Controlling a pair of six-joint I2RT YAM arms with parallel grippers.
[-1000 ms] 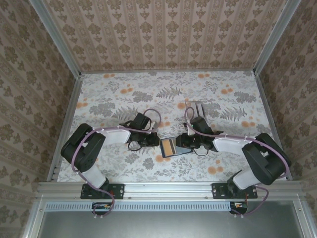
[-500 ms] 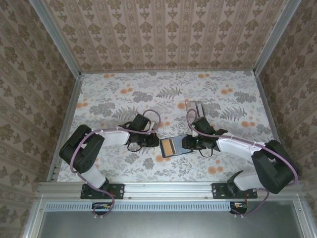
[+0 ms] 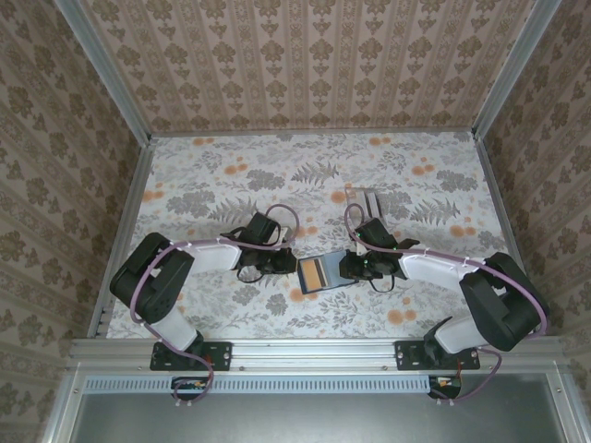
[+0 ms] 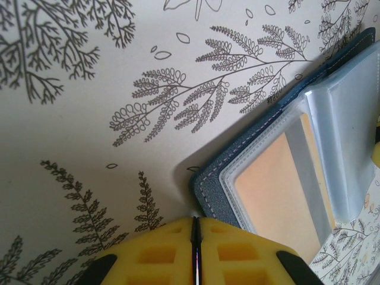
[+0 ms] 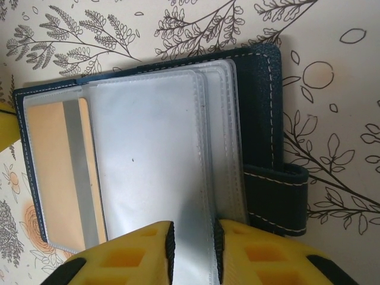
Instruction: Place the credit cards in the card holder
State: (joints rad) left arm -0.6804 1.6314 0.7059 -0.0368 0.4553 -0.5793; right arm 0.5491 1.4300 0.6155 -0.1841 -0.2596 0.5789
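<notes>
The card holder [image 3: 317,274] lies open on the floral table between both grippers, navy cover down. In the right wrist view the card holder [image 5: 154,160] shows clear plastic sleeves, an orange-tan face with a grey stripe [image 5: 56,172] at its left end and a stitched strap [image 5: 276,196] at its right. My right gripper [image 5: 193,234] hovers over the sleeves, jaws a narrow gap apart, nothing clearly pinched. My left gripper [image 4: 196,224] is shut at the holder's navy corner [image 4: 211,190]. Pale grey striped flat cards [image 3: 371,201] lie behind my right gripper [image 3: 343,268]. My left gripper [image 3: 288,265] touches the holder's left edge.
Patterned walls with metal corner posts [image 3: 102,69] enclose the table on three sides. The aluminium rail [image 3: 314,349] carrying both arm bases runs along the near edge. Open floral tabletop [image 3: 240,171] stretches behind the arms.
The right arm's elbow swung out to the right and came partway back, its gripper staying at the holder's right side. The left arm and the holder have hardly moved.
</notes>
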